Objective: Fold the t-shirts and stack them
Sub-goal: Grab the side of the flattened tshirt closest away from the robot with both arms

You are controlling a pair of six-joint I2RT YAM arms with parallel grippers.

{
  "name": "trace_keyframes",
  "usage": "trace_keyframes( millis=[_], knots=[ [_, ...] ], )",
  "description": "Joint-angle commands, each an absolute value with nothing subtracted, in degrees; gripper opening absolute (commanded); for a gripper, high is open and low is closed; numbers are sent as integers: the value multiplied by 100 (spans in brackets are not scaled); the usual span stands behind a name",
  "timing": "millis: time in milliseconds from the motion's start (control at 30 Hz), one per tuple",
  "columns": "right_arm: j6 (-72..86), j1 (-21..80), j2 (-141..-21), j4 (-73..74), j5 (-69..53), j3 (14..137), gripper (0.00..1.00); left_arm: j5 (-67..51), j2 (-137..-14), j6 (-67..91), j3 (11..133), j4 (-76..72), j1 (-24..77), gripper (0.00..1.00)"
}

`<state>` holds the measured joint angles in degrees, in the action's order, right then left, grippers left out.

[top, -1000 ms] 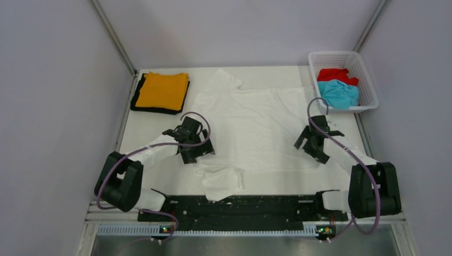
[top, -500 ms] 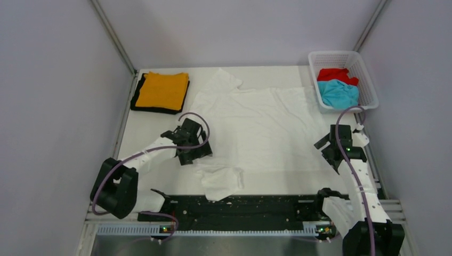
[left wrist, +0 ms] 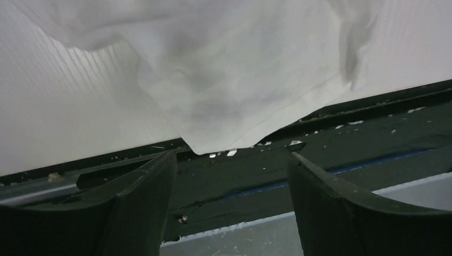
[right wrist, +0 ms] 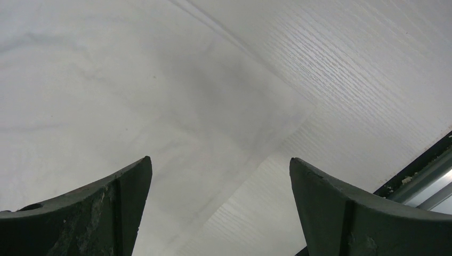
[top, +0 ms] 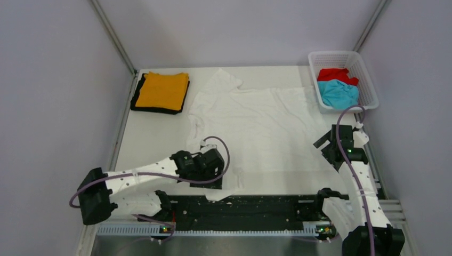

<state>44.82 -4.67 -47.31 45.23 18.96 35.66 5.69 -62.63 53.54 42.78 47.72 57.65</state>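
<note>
Here, left pincer (left wrist: pixel 231 157) at white t-shirt (left wrist: pixel 229 80) corner

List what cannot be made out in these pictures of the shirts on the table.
- Black t-shirt: top view, orange t-shirt covers all but its edges.
- Red t-shirt: top view, teal t-shirt covers its near part.
- White t-shirt, near sleeve: top view, left gripper overlaps it.
- Both wrist views: frame edges cut the white cloth.

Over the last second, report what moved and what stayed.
The left gripper swung to the near edge, over a sleeve of the white t-shirt; the right gripper pulled out right, above its hem corner. Both jaws are open, holding nothing. The orange t-shirt on the black t-shirt, and the basket holding the red t-shirt and teal t-shirt, stayed put.
</note>
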Motion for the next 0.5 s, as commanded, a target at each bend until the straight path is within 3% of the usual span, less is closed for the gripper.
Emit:
trace_keyframes(
  millis=[0,167,467],
  knots=[
    [4348,-510,-4726,4262,1698,3540,99,989,-6935,6197,4433,5416,6644,75],
    [4230,-511,-4739,4162,1571,3454,99,1201,-7592,6516,4454,5503,7014,62],
    [4163,-511,-4698,4036,1584,3352,99,1004,-8251,6384,4511,4585,7075,55]
  ],
)
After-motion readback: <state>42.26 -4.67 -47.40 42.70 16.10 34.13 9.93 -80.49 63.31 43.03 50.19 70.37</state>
